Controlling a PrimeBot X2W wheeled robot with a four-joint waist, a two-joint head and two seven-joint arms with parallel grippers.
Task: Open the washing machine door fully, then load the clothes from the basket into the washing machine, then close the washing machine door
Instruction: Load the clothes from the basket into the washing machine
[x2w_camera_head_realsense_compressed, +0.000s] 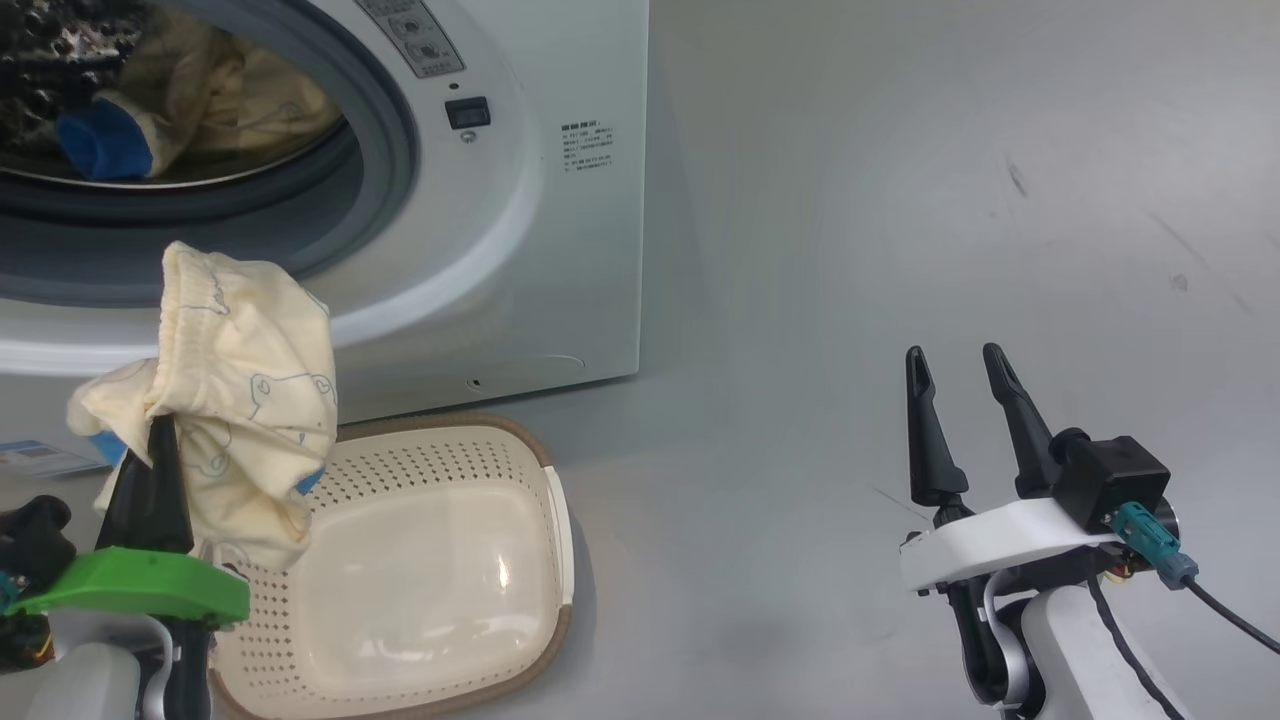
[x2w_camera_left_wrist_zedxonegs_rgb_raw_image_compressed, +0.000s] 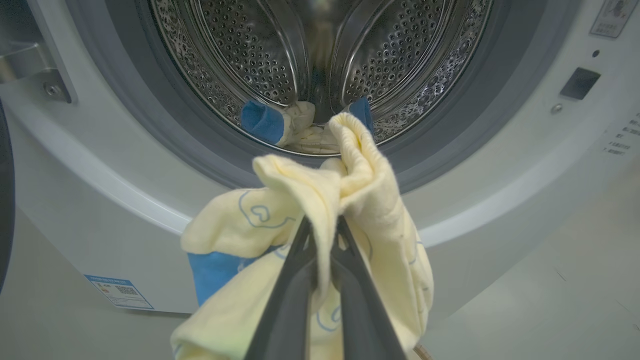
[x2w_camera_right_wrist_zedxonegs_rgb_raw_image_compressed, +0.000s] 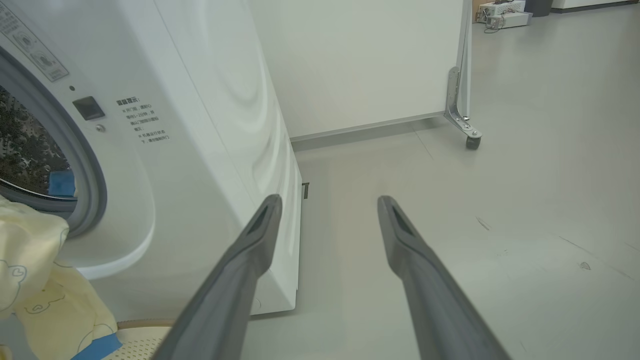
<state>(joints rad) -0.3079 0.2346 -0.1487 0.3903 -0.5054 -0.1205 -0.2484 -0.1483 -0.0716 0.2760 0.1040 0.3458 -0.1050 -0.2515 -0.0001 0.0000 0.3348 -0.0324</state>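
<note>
Left gripper (x2w_camera_head_realsense_compressed: 160, 430): jaws closed narrow on a yellow garment (x2w_camera_head_realsense_compressed: 250, 400) with outline bear print and blue trim, which drapes over both fingers at the lower left of the head view, above the far-left corner of the basket (x2w_camera_head_realsense_compressed: 555, 520). The basket sits on the floor (x2w_camera_head_realsense_compressed: 900, 200) just before the washing machine (x2w_camera_head_realsense_compressed: 560, 250), its smooth bottom exposed. In the left wrist view the held cloth hangs before the grey seal (x2w_camera_left_wrist_zedxonegs_rgb_raw_image_compressed: 150, 125), outside the steel drum (x2w_camera_left_wrist_zedxonegs_rgb_raw_image_compressed: 240, 50). More clothes (x2w_camera_head_realsense_compressed: 200, 90), yellow and blue, lie inside the drum at the upper left. Right gripper (x2w_camera_head_realsense_compressed: 955, 365): jaws spread wide, holding and touching nothing, at the lower right over bare grey floor. The floor to the machine's right is open. A white panel (x2w_camera_right_wrist_zedxonegs_rgb_raw_image_compressed: 465, 75) on a castor (x2w_camera_right_wrist_zedxonegs_rgb_raw_image_compressed: 472, 142) stands at the upper right of the right wrist view.
</note>
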